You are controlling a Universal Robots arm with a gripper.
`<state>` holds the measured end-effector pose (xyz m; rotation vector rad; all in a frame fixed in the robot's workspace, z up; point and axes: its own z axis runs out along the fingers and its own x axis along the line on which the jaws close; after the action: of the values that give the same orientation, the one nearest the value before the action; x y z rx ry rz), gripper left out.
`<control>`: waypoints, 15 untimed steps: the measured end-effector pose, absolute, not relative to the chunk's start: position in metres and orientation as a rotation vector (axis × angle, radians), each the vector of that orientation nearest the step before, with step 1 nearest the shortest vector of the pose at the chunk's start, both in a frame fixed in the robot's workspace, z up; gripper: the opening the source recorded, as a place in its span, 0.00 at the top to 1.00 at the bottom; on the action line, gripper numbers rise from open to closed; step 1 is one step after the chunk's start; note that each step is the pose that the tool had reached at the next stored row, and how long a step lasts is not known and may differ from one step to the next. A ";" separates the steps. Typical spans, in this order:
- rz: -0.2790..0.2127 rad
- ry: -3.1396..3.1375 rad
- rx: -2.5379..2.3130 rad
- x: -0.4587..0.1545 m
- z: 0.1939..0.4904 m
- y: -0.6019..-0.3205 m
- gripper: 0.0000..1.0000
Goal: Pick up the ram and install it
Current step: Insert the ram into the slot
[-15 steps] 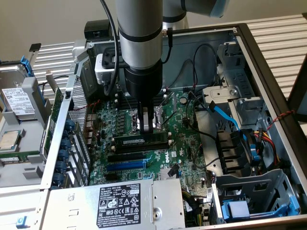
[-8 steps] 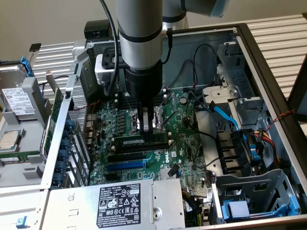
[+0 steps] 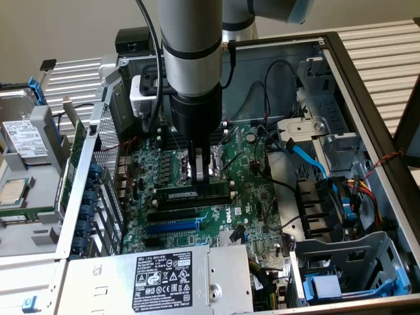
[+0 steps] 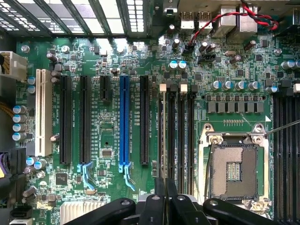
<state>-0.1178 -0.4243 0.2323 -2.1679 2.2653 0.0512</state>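
Black fingers [image 4: 158,201] of your gripper [image 4: 165,185] are drawn almost together, and the wrist view shows them pinching the upper edge of the ram [image 4: 162,136], a long, thin green circuit-board stick seen there edge-on. In the exterior view the gripper [image 3: 204,176] points straight down, with its silver fingertip pads just at the top edge of the ram [image 3: 177,195]. The stick stands on edge, low against the green motherboard [image 3: 262,197].

You can see the ram lined up with the outermost of the black memory slots with white end clips [image 4: 182,136], the one on the side of the expansion slots. Whether it is pressed fully home you cannot tell.

On the other side of those memory slots sits the square processor socket with its silver metal frame [image 4: 233,164]. Beyond the ram the other way runs a black expansion slot, then the long blue expansion slot [image 4: 124,122], then more black slots and a white one [image 4: 43,112]. In the exterior view the blue slot [image 3: 172,225] lies nearer the camera than the ram, and the silver power-supply box with its black label [image 3: 164,275] is nearer still.

Your grey arm [image 3: 191,46] reaches down into the open metal computer case [image 3: 354,79]. A pale blue flat cable [image 3: 308,157] curves along the exterior view's right.
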 end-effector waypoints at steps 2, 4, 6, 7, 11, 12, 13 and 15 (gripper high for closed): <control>0.051 2.265 -2.168 -0.118 0.231 -0.424 0.88; 0.051 2.265 -2.168 -0.118 0.231 -0.424 0.88; 0.050 2.265 -2.168 -0.118 0.231 -0.424 0.88; 0.050 2.265 -2.168 -0.118 0.231 -0.424 0.88; 0.049 2.265 -2.168 -0.118 0.229 -0.423 0.88; 0.049 2.265 -2.168 -0.118 0.229 -0.423 0.88; 0.049 2.265 -2.168 -0.118 0.229 -0.423 0.88; 0.048 2.265 -2.168 -0.118 0.228 -0.423 0.88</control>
<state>-0.1178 -0.4233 0.2284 -2.1679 2.2653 0.0483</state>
